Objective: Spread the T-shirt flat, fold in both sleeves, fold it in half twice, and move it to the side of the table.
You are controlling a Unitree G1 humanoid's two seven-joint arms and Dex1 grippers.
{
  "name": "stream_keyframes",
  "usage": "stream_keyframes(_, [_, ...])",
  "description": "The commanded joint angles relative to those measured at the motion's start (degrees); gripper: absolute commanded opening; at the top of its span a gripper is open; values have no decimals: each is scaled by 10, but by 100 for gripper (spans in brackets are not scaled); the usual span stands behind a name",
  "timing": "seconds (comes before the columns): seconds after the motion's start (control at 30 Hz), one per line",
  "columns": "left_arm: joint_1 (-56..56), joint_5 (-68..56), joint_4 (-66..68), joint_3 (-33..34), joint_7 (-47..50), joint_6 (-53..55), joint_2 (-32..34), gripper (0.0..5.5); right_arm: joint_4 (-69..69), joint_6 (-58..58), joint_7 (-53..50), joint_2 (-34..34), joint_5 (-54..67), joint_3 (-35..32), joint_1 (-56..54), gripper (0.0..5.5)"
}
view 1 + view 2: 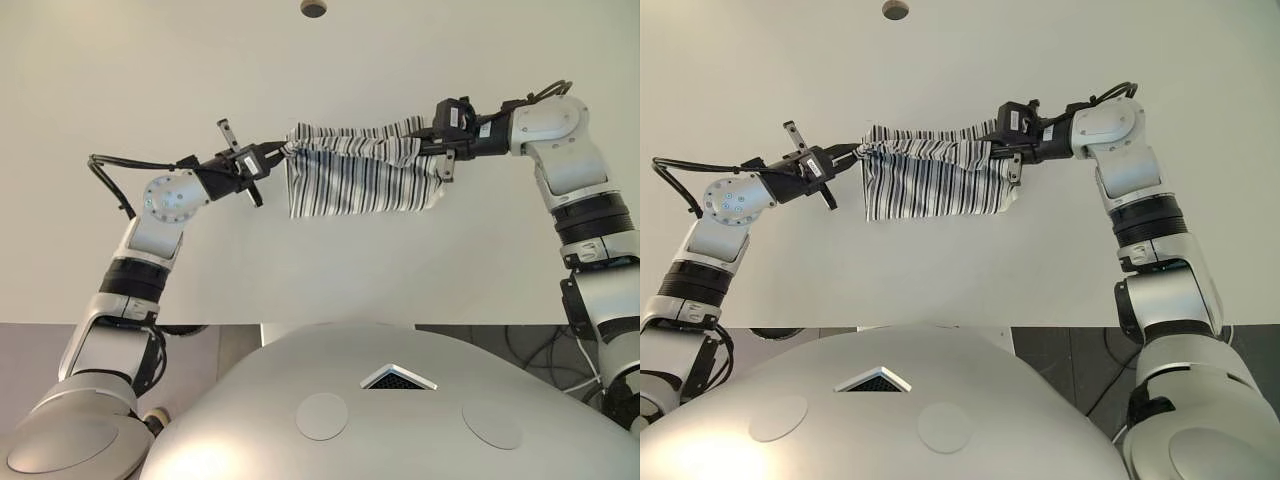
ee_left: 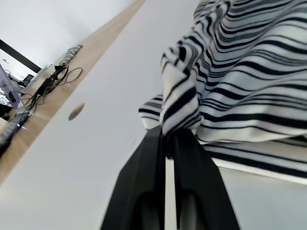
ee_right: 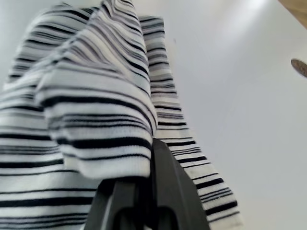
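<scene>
A black-and-white striped T-shirt (image 1: 360,180), folded into a narrow band, lies on the white table (image 1: 320,260), with only its gripped upper layer raised between both arms. My left gripper (image 1: 281,152) is shut on its left top corner, the cloth bunched between the black fingers (image 2: 148,163). My right gripper (image 1: 428,137) is shut on the right top corner, where striped fabric (image 3: 96,124) drapes over its fingers (image 3: 165,187). The shirt's top edge sags slightly between the two grippers, and its lower edge rests on the table.
A small round grommet (image 1: 313,8) sits in the table's far edge. Beyond the table, a wooden desk with cables and gear (image 2: 48,76) appears in the left wrist view. The tabletop around the shirt is bare white.
</scene>
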Motion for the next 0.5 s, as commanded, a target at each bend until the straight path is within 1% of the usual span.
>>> stream_keyframes(0.03, [-4, 44, 42, -12, 13, -12, -6, 39, 17, -26, -37, 10, -21, -13, 7, 69])
stream_keyframes(0.17, [-15, 83, 72, -14, 63, -32, -26, 107, 2, -44, -90, 29, -10, -49, 33, 150])
stream_keyframes(0.23, [-22, 86, 86, -4, 94, -33, -38, 139, -6, -41, -112, 37, 7, -76, 40, 154])
stream_keyframes(0.27, [-24, 82, 87, 3, 105, -34, -44, 142, -12, -33, -118, 40, 18, -90, 43, 154])
stream_keyframes(0.37, [-18, 42, 51, 31, 121, -47, -63, 196, -22, -19, -129, 46, 43, -120, 54, 154])
stream_keyframes(0.5, [-9, -19, -5, 62, 115, -33, -86, 202, 0, -4, -155, 59, 32, -123, 53, 154])
